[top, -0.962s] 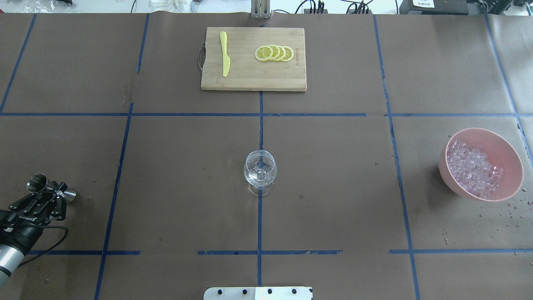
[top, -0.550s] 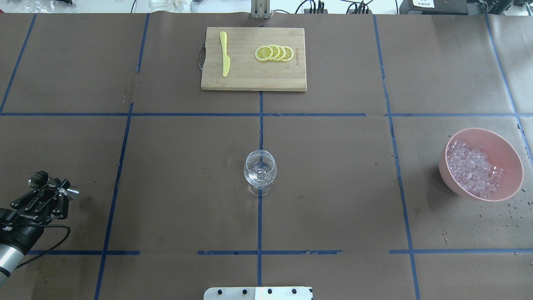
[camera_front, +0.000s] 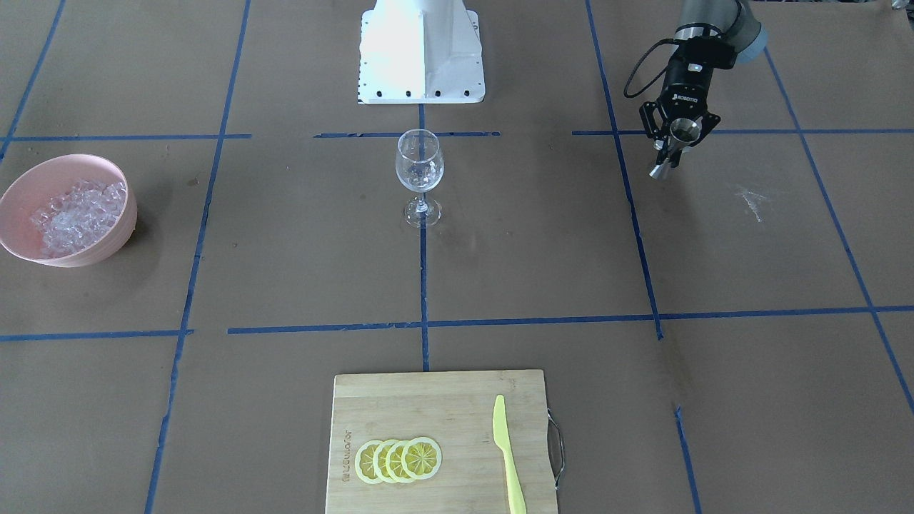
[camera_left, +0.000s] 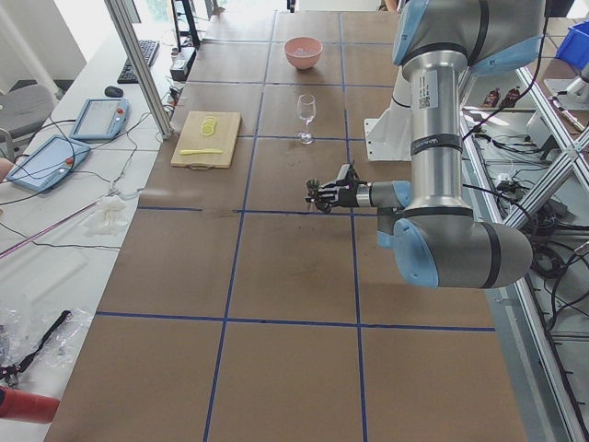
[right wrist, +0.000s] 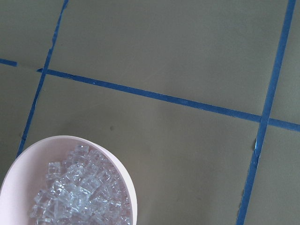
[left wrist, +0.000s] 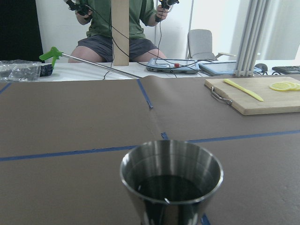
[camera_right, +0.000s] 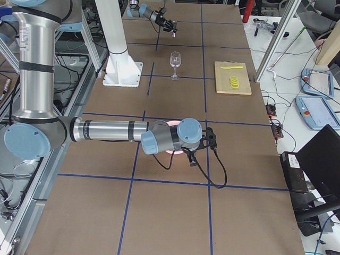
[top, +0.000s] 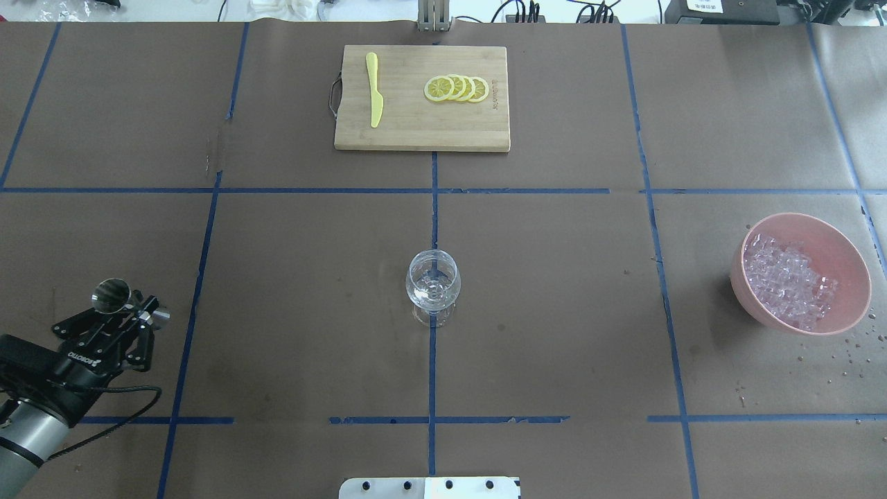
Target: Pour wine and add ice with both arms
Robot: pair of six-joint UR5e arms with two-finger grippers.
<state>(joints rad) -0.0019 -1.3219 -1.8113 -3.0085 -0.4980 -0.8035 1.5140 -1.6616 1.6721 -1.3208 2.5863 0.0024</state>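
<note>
My left gripper (top: pixel 135 317) is shut on a steel jigger (top: pixel 111 294) and holds it above the table's left side, well left of the wine glass (top: pixel 432 284). The left wrist view shows dark liquid inside the jigger (left wrist: pixel 171 180). The clear, upright wine glass (camera_front: pixel 420 171) stands at the table's centre. A pink bowl (top: pixel 835 239) at the right holds the ice (top: pixel 786 281). My right gripper (camera_right: pixel 193 158) shows in the exterior right view, over the bowl; I cannot tell if it is open or shut. The right wrist view looks down on the ice (right wrist: pixel 79 192).
A wooden cutting board (top: pixel 457 135) lies at the far middle with lemon slices (top: pixel 457 89) and a yellow knife (top: pixel 374 90). The white base block (camera_front: pixel 421 50) is on the robot's side. Water drops (top: pixel 842 357) spot the paper near the bowl.
My left gripper has moved up and to the right with the jigger, toward the table's middle. The glass and the bowl have not moved.
</note>
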